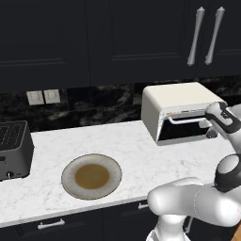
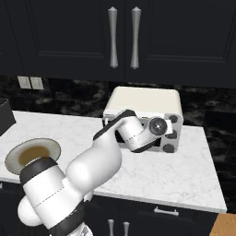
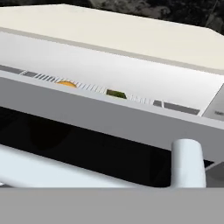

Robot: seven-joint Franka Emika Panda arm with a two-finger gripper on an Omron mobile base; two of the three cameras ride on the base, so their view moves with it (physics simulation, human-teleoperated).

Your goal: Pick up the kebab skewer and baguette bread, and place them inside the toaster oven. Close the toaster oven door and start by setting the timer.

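The toaster oven [image 1: 175,109] stands on the white marble table [image 1: 132,146] against the dark backsplash, below black wall cabinets. In the left base view the toaster oven door [image 1: 186,132] looks almost shut, its silver handle [image 1: 186,118] running along the upper edge just below a thin gap. The hand [image 1: 212,123] sits at the right end of that handle, but the wrist covers the fingertips, so whether they stand wide or narrow I cannot tell, nor whether they touch the bar. From the right base view the forearm and wrist cover most of the oven front; only the cream top and the knobs [image 2: 171,133] on its right side show.

The hand view looks closely along the top edge of the door: through the narrow gap, a small orange patch, probably the baguette bread [image 3: 66,84], lies by the slats, and further along a dark green-brown speck [image 3: 116,93] is too small to name. A white post of the handle rises at the bottom right.

A brown-centred plate [image 1: 92,176] lies well left of the oven, and a dark grey slot toaster [image 1: 14,148] is cut off at the left edge.
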